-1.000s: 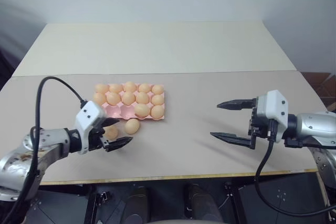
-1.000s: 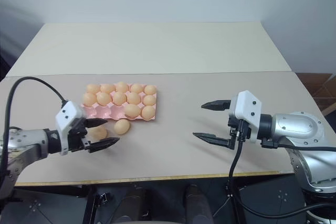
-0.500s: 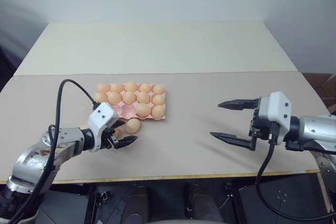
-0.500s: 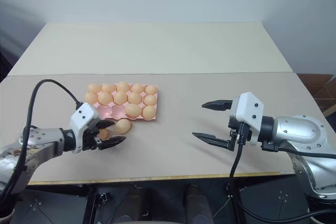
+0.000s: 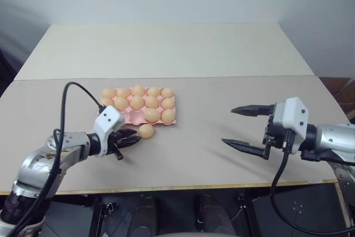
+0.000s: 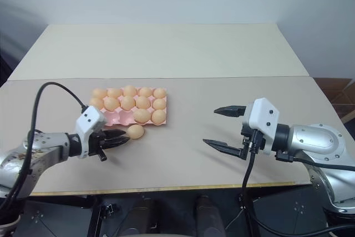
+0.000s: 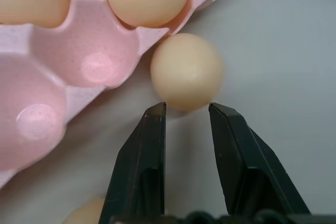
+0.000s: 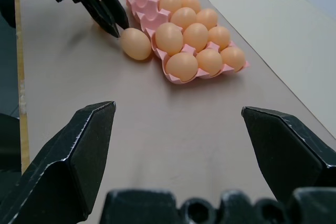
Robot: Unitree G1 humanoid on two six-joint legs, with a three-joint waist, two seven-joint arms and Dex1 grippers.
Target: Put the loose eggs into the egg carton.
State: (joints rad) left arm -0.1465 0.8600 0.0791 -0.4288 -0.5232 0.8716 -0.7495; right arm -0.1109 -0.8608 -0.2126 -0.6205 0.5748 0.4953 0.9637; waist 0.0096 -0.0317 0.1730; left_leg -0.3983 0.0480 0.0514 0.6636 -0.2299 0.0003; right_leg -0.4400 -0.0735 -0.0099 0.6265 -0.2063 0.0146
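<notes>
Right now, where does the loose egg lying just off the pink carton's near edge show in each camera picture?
Left eye view: loose egg on the table, just below the egg carton, left of centre.
Right eye view: the egg, same spot.
Left wrist view: the egg beside the carton's corner.
Right wrist view: the egg, far off, beside the carton.
Shared landmark: the pink carton.

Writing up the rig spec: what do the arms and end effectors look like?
Both arms are silver-grey metal with black joint sections. Each ends in a white boxy wrist housing carrying an end effector of two black tapered fingers. A loose black cable loops from each wrist housing back along the arm.
</notes>
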